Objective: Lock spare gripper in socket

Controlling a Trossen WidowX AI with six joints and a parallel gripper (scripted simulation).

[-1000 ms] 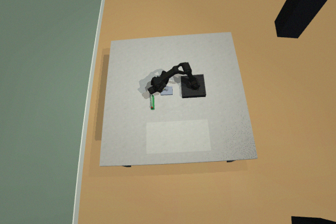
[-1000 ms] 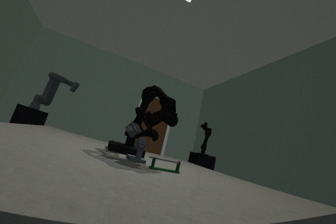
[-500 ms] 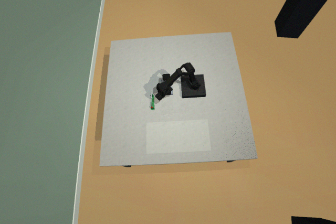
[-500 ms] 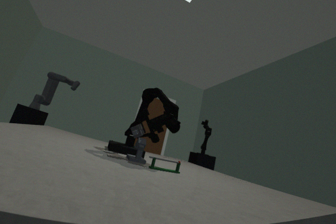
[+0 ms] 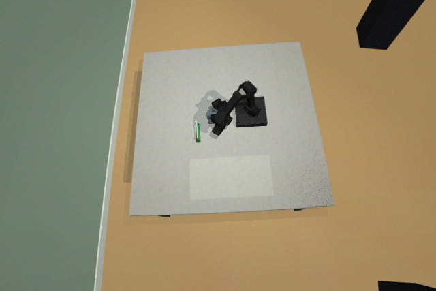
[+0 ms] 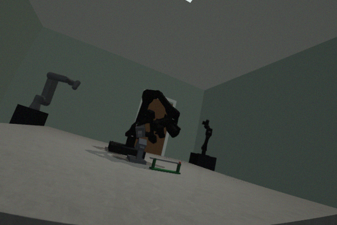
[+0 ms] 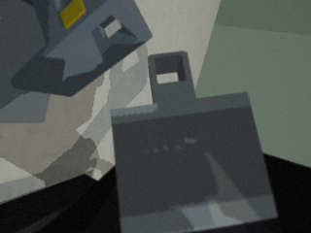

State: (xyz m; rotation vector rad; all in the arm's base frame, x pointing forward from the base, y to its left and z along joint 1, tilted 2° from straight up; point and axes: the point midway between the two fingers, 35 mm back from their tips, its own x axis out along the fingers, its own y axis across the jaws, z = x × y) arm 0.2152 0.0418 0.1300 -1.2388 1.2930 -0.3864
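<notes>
- Gripper [image 5: 214, 116] [image 6: 147, 127] [image 7: 178, 158]: fingers are clamped on the spare gripper [image 6: 140, 131] [image 7: 194, 165], a grey block raised off the table [image 5: 169, 175] [image 6: 108, 187].
- Spigot [image 7: 175, 92]: projects from the block's far side in the wrist view (its square through-hole is plainly visible).
- Mount [image 6: 140, 150] [image 7: 73, 63]: stands upright on the table; in the exterior view its top is just below the held block. The spigot is outside the socket; docking is incomplete.
- Lock pin [image 5: 196, 129] [image 6: 163, 159]: out of the mount, lying across the two posts of a green rack [image 5: 199, 134] [image 6: 164, 170]. Its red end points near in the top view, right in the exterior view.
- Arm [image 5: 229, 106] [image 6: 147, 105]: reaches left from its black base [image 5: 260, 123] [image 6: 115, 147] in the top view, covering much of the work area; contact between block and mount cannot be determined.
</notes>
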